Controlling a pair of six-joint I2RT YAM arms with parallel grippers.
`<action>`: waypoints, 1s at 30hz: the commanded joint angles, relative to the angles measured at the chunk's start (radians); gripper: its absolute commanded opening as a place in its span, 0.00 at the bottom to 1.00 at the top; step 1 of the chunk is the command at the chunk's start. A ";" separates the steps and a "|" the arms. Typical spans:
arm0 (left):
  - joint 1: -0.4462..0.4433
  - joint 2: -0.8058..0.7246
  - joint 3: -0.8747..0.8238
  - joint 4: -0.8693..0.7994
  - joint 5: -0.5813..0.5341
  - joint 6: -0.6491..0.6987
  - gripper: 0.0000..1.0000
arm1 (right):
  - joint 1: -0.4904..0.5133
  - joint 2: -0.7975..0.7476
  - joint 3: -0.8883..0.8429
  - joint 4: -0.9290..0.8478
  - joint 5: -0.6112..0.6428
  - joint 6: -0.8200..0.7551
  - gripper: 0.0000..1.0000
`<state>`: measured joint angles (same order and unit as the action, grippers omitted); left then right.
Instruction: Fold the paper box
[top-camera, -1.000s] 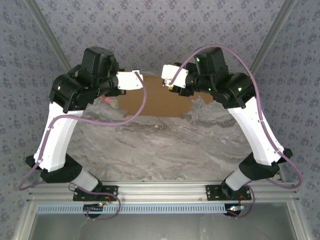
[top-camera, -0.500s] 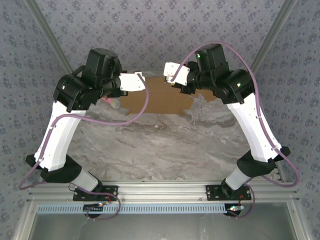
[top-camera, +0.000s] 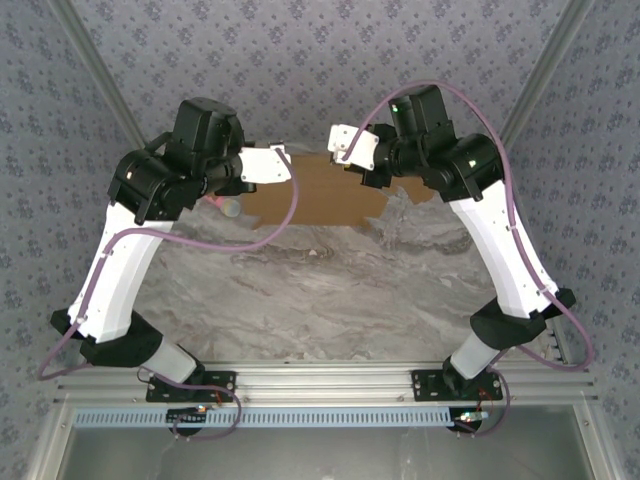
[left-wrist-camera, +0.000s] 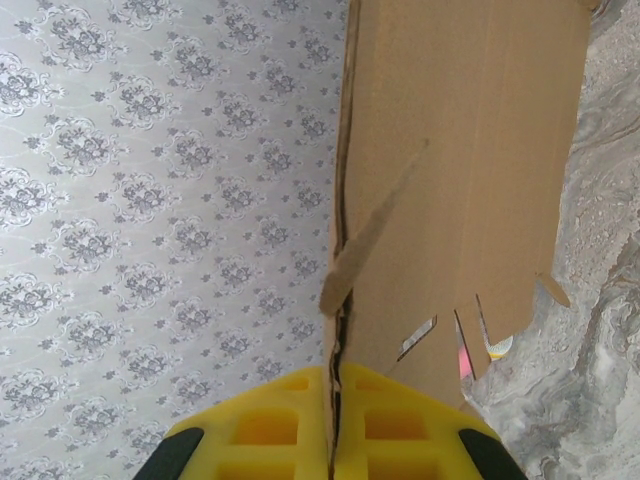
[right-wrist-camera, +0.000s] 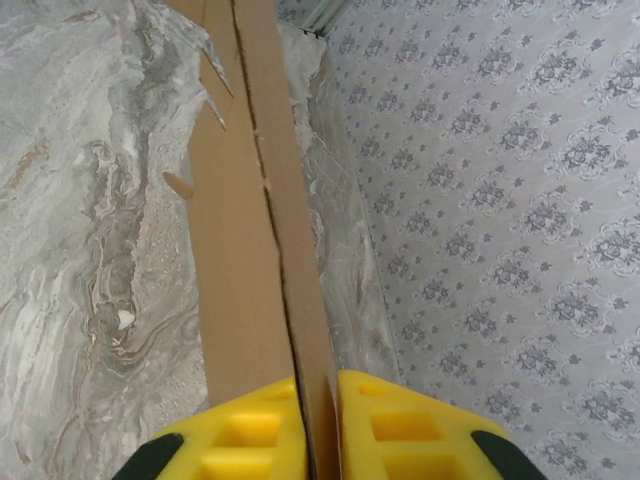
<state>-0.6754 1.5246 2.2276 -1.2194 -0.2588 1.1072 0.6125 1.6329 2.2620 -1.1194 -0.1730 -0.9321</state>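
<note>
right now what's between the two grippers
The box itself: in the top view its brown cardboard spans the gap between them. The wrist views show the left gripper and right gripper each clamped on an edge.

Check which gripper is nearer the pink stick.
Left. The left gripper clamps the cardboard edge close to the pink stick; the right gripper clamps the cardboard's opposite end, farther away.

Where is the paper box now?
Top view: at the far edge of the table, between the arms, the paper box is pinched by the left gripper and the right gripper.
</note>
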 joint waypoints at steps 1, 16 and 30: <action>-0.005 -0.030 -0.003 0.034 -0.013 0.004 0.00 | -0.009 -0.004 0.028 -0.043 -0.034 -0.028 0.09; 0.045 -0.145 -0.055 0.214 0.125 -0.226 0.67 | -0.077 -0.086 0.001 -0.036 -0.111 0.134 0.00; 0.586 -0.351 -0.522 0.504 0.923 -0.580 0.88 | -0.294 -0.185 -0.046 -0.057 -0.388 0.315 0.00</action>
<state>-0.1402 1.1385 1.7435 -0.8051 0.4118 0.6079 0.3416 1.4609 2.2295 -1.1557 -0.4610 -0.6704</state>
